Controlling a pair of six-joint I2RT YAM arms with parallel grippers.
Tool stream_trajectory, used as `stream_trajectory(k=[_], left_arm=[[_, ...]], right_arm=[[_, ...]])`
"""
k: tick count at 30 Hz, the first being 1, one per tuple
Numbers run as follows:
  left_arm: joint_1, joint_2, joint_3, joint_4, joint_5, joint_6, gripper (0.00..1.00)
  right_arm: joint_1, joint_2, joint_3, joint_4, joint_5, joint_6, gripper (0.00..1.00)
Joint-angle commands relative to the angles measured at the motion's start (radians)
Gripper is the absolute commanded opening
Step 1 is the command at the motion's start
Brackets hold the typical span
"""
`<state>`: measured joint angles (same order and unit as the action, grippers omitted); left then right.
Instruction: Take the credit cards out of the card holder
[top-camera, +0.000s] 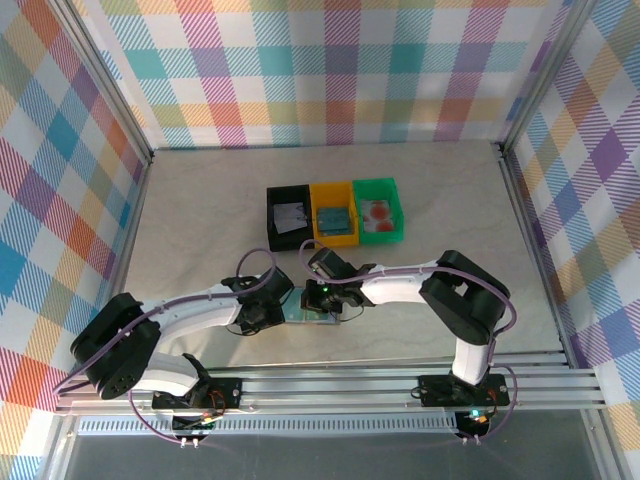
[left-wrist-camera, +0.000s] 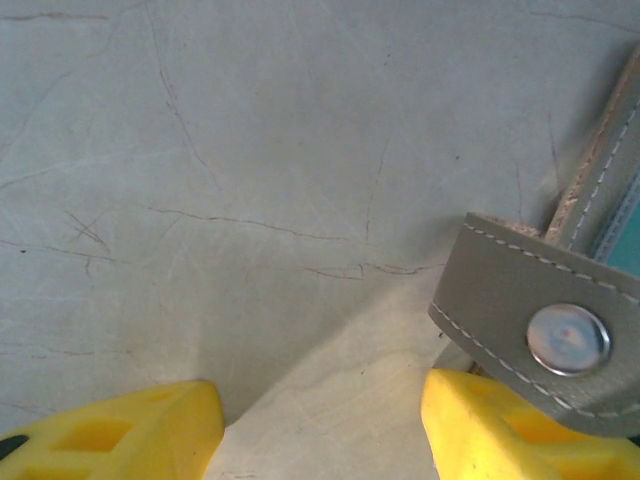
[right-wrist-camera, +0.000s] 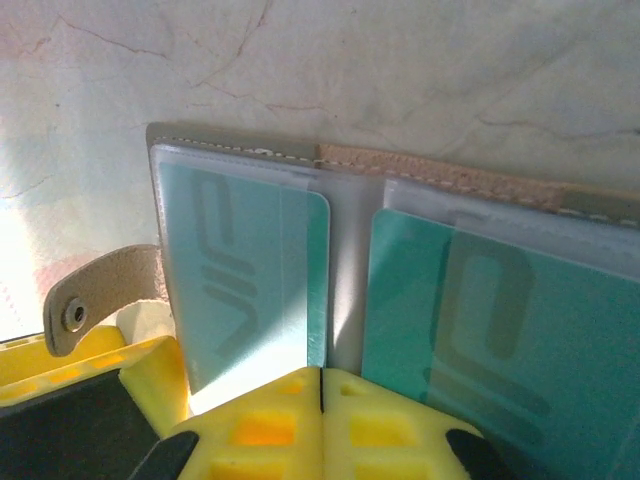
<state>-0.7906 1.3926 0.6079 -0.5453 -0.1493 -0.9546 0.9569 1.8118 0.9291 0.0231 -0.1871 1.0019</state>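
Left gripper (left-wrist-camera: 320, 400) is held low over the table (left-wrist-camera: 250, 150), fingers (left-wrist-camera: 110, 435) apart, with the snap strap (left-wrist-camera: 540, 325) of the card holder (right-wrist-camera: 340, 260) lying against one of them. The holder is spread open between the arms, with teal credit cards (right-wrist-camera: 250, 270) in both pockets. Right gripper (right-wrist-camera: 322, 385) is closed over its middle; whether a card is pinched cannot be told. No card is clearly in hand yet, so a grip on one is called for, with the holder kept pinned.
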Motion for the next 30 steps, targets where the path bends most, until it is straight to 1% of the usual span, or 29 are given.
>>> stream_trajectory(k=[1, 6, 10, 12, 16, 20, 22, 30], left_arm=[[-0.025, 0.158, -0.094, 0.310, 0.197, -0.024, 0.58], [-0.029, 0.171, -0.094, 0.318, 0.200, -0.027, 0.58], [-0.031, 0.175, -0.094, 0.320, 0.200, -0.027, 0.58], [-0.031, 0.177, -0.092, 0.320, 0.201, -0.027, 0.58], [-0.032, 0.178, -0.092, 0.321, 0.202, -0.029, 0.58], [-0.033, 0.180, -0.091, 0.323, 0.204, -0.029, 0.58], [-0.035, 0.184, -0.091, 0.326, 0.205, -0.029, 0.58], [-0.041, 0.199, -0.092, 0.340, 0.211, -0.032, 0.58]], right_arm=[[0.006, -0.033, -0.017, 0.044, -0.015, -0.018, 0.04], [0.005, -0.060, -0.030, 0.041, -0.003, -0.021, 0.00], [0.005, -0.078, -0.029, 0.020, 0.007, -0.027, 0.00], [0.003, -0.083, -0.018, -0.031, 0.029, -0.024, 0.00], [0.002, -0.070, 0.017, -0.068, 0.003, -0.034, 0.09], [0.002, -0.038, 0.037, -0.050, -0.044, -0.022, 0.15], [0.003, -0.025, 0.044, -0.045, -0.056, -0.018, 0.20], [0.003, 0.012, 0.061, -0.056, -0.053, -0.004, 0.19]])
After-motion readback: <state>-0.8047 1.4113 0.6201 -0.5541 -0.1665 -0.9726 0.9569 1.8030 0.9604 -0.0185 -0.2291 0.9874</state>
